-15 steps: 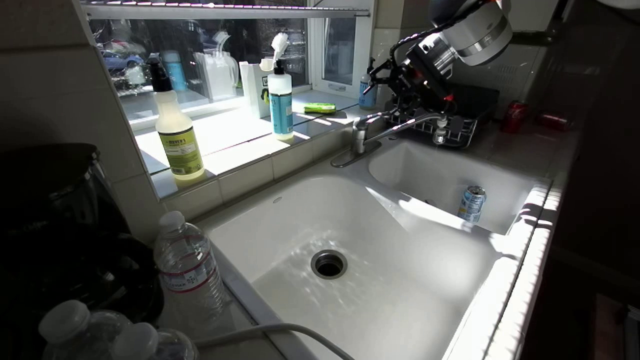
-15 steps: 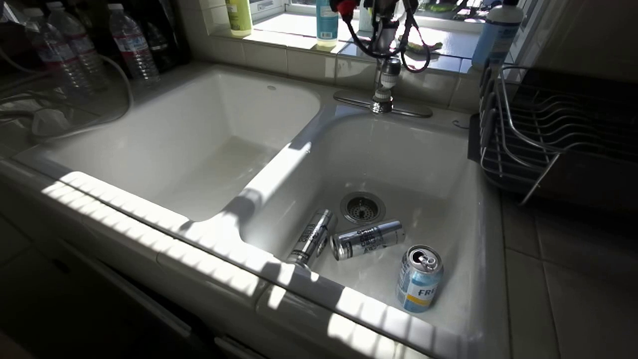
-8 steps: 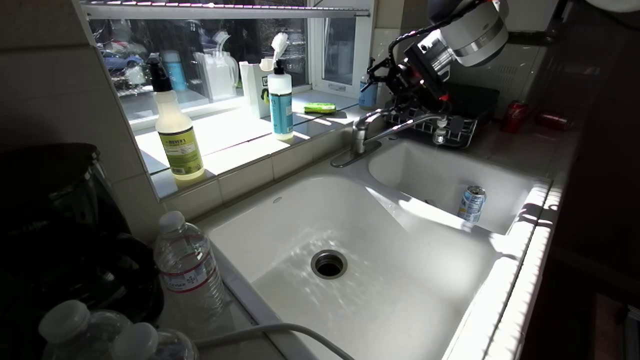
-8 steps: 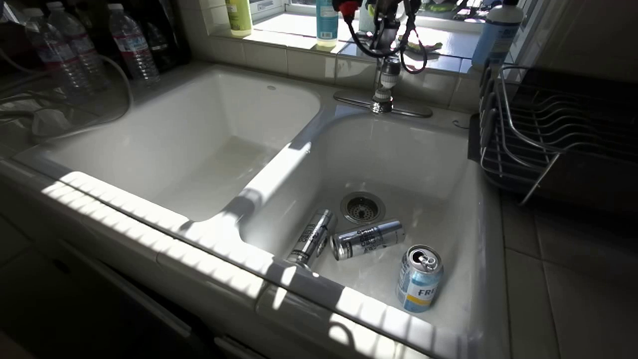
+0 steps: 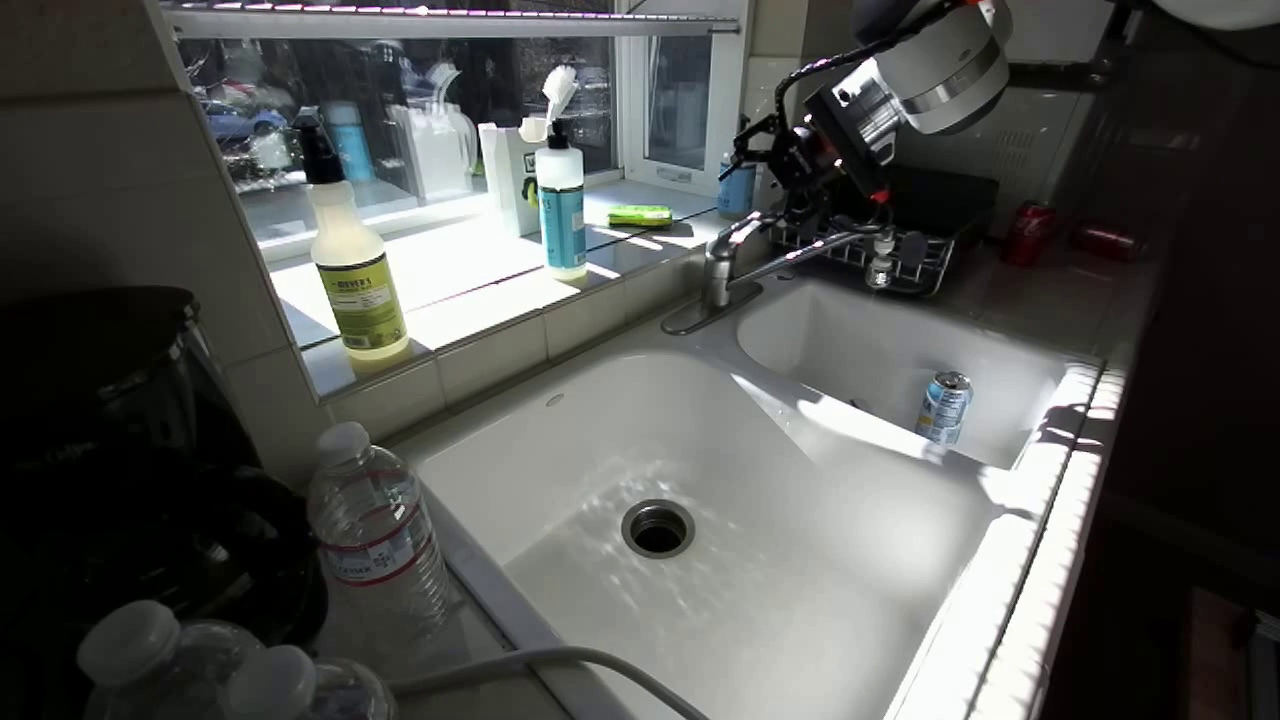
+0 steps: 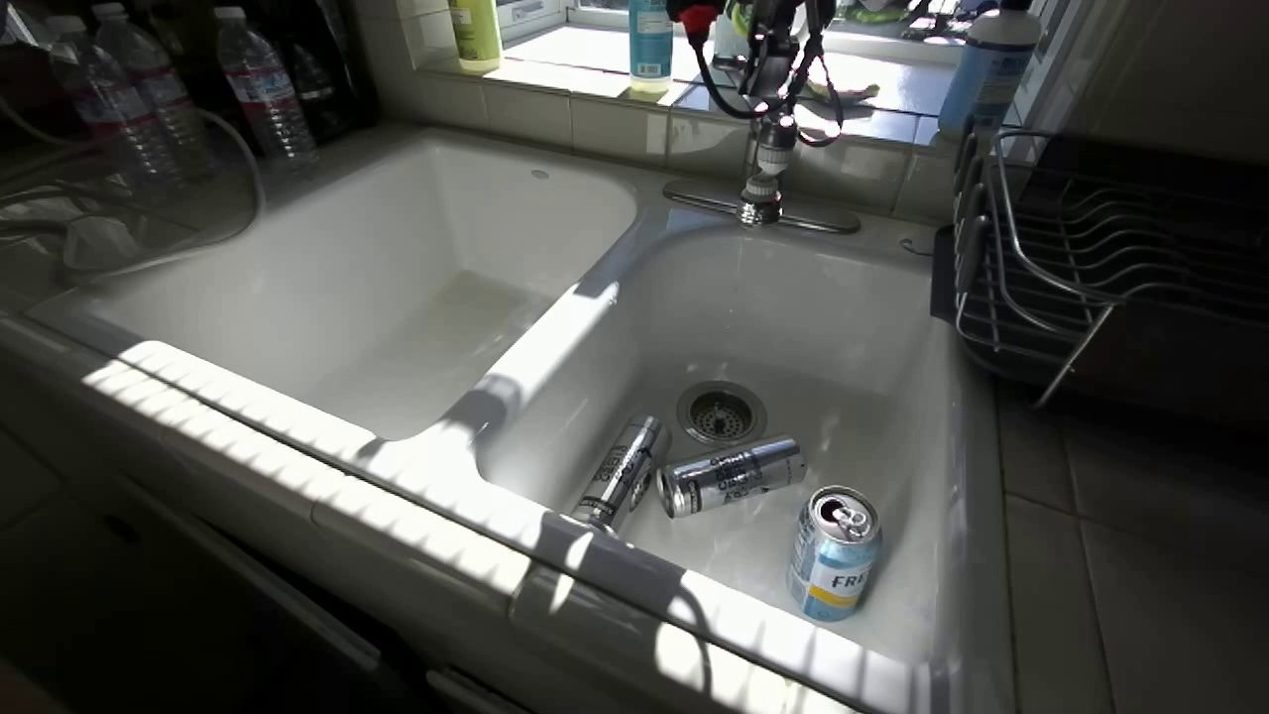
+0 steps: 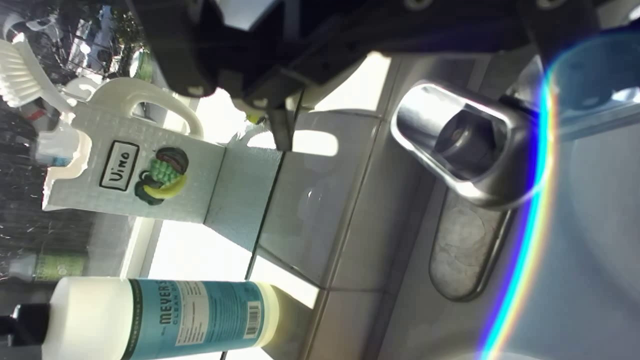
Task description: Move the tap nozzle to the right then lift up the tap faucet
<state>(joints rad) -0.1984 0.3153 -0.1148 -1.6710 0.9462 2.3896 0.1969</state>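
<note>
Chrome covers the spout (image 5: 800, 257), which reaches over the smaller basin (image 5: 850, 322) of the sink with its tip turned down. The short handle (image 5: 740, 232) tops the stubby tap body (image 5: 717, 272) and slopes up toward the gripper (image 5: 752, 192). The gripper hangs near the handle, its fingers (image 7: 281, 127) spread; whether either touches the handle, I cannot tell. In the wrist view the handle shows large, with a hollow in it.

In the smaller basin two silver cans (image 6: 734, 476) lie near the drain (image 6: 721, 412), and a blue can (image 6: 836, 567) stands upright. A dish rack (image 6: 974, 246) is beside that basin. On the windowsill (image 5: 450, 305) stand a white jug (image 7: 199, 170), a soap bottle (image 5: 562, 215) and a spray bottle (image 5: 362, 295). Water bottles (image 5: 385, 560) stand beside the larger basin (image 5: 540, 455).
</note>
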